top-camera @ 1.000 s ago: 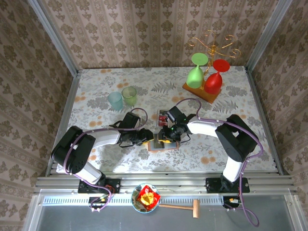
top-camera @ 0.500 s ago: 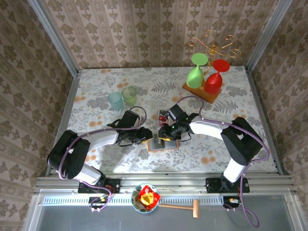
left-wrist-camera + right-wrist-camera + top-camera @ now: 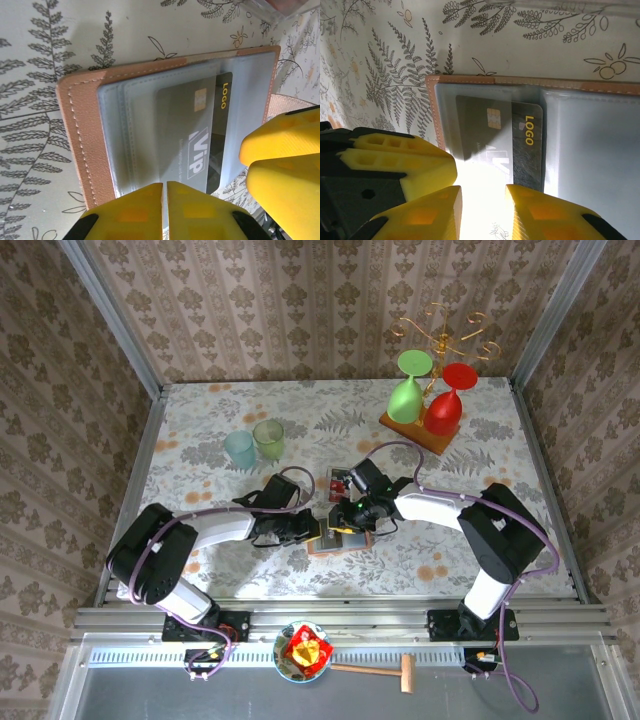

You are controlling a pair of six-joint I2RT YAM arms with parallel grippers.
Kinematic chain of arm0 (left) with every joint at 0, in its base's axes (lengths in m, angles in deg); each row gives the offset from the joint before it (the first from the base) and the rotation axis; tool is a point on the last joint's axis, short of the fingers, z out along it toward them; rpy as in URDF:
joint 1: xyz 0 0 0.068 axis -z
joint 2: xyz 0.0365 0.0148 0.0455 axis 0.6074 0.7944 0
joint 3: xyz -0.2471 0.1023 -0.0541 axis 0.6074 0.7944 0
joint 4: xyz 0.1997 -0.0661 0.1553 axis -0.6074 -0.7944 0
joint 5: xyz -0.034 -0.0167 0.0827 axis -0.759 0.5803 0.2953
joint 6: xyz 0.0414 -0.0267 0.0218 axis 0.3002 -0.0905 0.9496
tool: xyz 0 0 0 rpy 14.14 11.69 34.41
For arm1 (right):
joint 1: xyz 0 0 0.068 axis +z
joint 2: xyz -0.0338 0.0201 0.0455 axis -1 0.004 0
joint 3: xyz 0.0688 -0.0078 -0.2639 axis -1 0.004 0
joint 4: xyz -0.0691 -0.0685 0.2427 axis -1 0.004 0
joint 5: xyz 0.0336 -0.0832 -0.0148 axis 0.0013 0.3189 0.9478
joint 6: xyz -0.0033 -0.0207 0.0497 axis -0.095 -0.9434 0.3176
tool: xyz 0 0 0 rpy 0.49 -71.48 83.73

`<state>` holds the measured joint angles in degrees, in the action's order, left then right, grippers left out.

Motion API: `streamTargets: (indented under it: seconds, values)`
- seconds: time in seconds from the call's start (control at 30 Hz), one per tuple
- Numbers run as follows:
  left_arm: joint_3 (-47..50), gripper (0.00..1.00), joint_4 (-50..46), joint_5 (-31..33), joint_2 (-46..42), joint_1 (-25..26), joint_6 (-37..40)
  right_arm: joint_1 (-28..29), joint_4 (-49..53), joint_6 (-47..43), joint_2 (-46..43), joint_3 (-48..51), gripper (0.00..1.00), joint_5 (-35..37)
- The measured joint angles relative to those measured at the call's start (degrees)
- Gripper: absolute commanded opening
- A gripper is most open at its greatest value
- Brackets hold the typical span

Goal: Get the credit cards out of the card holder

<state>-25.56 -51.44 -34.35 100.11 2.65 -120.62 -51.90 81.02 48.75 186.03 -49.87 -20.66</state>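
The card holder [image 3: 333, 541] lies open on the table, salmon-brown with grey-blue pockets [image 3: 75, 125] [image 3: 432, 107]. A dark credit card [image 3: 200, 130] [image 3: 525, 142] marked LOGO and a grey one marked Vip sit partly inside a translucent pocket. My left gripper [image 3: 165, 192] [image 3: 315, 528] is shut on the holder's near pocket edge, only a thin slit between its yellow fingers. My right gripper [image 3: 482, 200] [image 3: 346, 522] stands part open over the middle of the holder, glare between its jaws. Its fingers [image 3: 280, 145] sit close beside the cards. A small red card [image 3: 338, 480] lies on the table behind the right gripper.
Two cups, teal [image 3: 240, 450] and green [image 3: 268, 438], stand at the back left. A wooden stand [image 3: 412, 432] with a green and a red glass is at the back right. A bowl [image 3: 303, 650] and a wooden mallet [image 3: 380, 670] rest on the front ledge.
The left gripper's jaws have closed onto the card holder's edge. The right gripper has shifted only slightly and kept the same opening.
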Motion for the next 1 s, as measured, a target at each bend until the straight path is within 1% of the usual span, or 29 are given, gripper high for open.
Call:
streamTargets:
  seconds: [0.23, 0.37, 0.53, 0.67, 1.0]
  values:
    - [0.00, 0.10, -0.52, 0.87, 0.17, 0.00, 0.04, -0.33, -0.17, -0.07, 0.55, 0.26, 0.29, 0.00]
    - [0.00, 0.10, -0.59, 0.96, 0.50, 0.00, 0.04, -1.01, -0.48, -0.17, 0.55, 1.05, 0.26, -0.07]
    - [0.00, 0.10, -0.55, 0.96, 0.83, 0.00, 0.07, -1.25, -2.80, -0.11, 0.63, 1.97, 0.25, -2.19]
    - [0.00, 0.10, -0.50, 0.92, 0.87, 0.00, 0.04, -1.22, -4.04, -0.11, 1.33, 1.97, 0.25, -3.34]
    - [0.00, 0.10, -0.42, 0.90, 0.87, 0.00, 0.07, -1.22, -3.52, -0.22, 2.80, 1.88, 0.28, -3.21]
